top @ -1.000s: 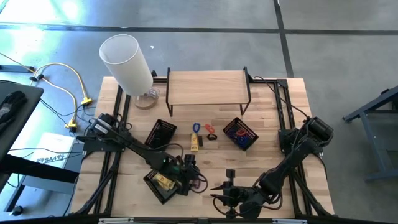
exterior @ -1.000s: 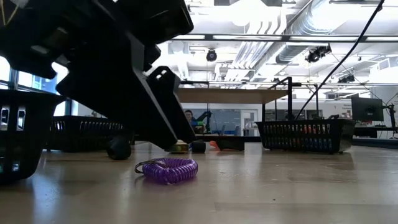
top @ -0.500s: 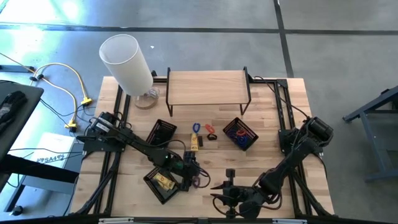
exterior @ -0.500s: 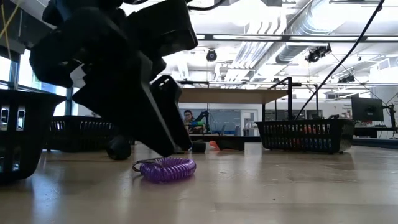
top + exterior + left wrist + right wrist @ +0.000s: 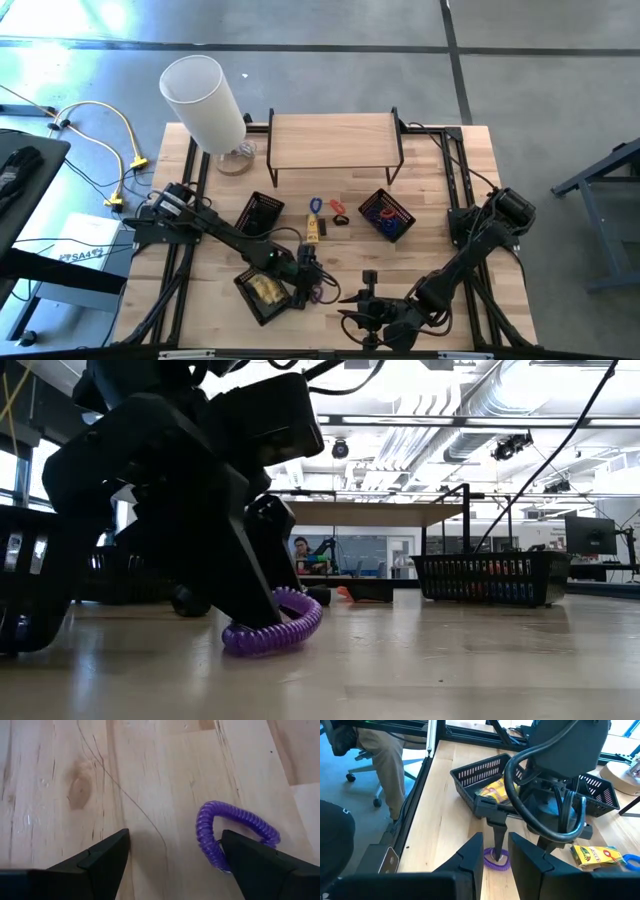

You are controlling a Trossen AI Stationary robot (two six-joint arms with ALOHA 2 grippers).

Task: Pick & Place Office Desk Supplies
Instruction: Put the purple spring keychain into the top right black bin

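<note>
Nearest you, the right gripper (image 5: 368, 292) hangs at the front bench (image 5: 430, 210) edge, arm folded low; its jaws stand a narrow gap apart, gripping nothing. Just beyond it the purple coiled loop band (image 5: 220, 835) lies on bare wood. The left gripper (image 5: 240, 615) is down over it, spread wide, one finger (image 5: 265, 865) touching the coil, the other finger well off on empty board; one side of the coil is tipped up off the bench. You have the black mesh basket (image 5: 485, 775) holding yellow packets (image 5: 495, 792) right beside the left arm, crowding that side. A yellow crayon box (image 5: 595, 854) lies near. Mid-bench: a second black basket (image 5: 260, 212), a blue loop (image 5: 316, 205), a red loop (image 5: 337, 207), then a basket with bands (image 5: 386, 215). Open wood between these. Far back, the wooden shelf riser (image 5: 335, 138) and white cylinder (image 5: 203, 100).
</note>
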